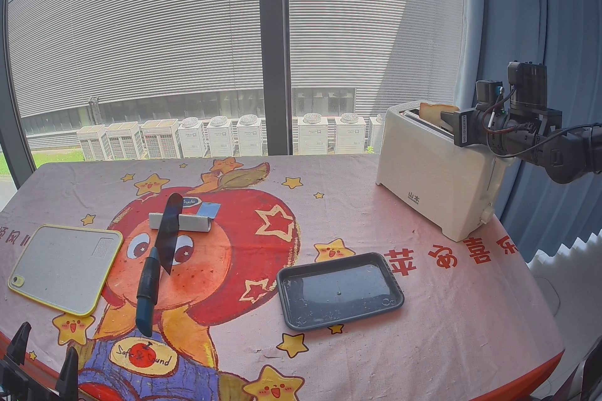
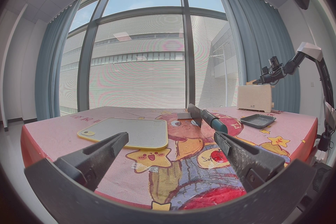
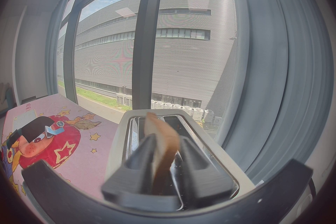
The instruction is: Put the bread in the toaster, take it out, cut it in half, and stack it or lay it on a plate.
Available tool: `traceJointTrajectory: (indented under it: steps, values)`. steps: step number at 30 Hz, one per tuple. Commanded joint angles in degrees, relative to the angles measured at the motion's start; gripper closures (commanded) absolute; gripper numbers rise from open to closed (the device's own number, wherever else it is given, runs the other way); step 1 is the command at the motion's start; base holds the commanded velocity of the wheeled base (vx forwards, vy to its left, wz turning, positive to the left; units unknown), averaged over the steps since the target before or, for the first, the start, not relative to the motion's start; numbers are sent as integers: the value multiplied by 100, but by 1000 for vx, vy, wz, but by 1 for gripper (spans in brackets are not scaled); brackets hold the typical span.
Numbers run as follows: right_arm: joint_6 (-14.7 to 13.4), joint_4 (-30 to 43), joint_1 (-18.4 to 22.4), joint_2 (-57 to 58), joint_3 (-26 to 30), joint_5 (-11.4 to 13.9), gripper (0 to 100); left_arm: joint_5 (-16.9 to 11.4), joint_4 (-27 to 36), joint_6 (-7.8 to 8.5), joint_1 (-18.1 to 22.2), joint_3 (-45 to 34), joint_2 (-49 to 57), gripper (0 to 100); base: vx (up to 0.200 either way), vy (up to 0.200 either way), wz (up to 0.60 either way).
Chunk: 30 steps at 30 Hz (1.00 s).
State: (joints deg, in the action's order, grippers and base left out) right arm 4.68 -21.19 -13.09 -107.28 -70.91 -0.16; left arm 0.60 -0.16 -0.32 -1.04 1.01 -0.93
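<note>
The right gripper point(image 3: 165, 143) clamps the bread slice point(image 3: 160, 130), which stands upright in the white toaster's point(image 1: 433, 170) slot. The toaster's side bears small print. The left gripper point(image 2: 170, 137) hangs open near the cutting board.

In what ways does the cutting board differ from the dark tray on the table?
The cutting board is pale grey, flat, with a yellow-green edge; the tray is dark with a raised rim. The cutting board lies left of the knife; the tray lies right of it, nearer the toaster. Both are rounded rectangles holding nothing.
</note>
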Motion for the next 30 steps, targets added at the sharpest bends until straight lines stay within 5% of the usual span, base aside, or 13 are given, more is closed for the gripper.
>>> traceJointTrajectory:
  steps: [1, 30]
  values:
    - [-2, -35, -9, 5, 51, -2, 100, 2, -2, -3, -2, -101, 93, 0, 0, 0, 0]
    - [-248, -79, -44, 937, 42, -11, 100, 11, -2, -12, -2, -101, 93, 0, 0, 0, 0]
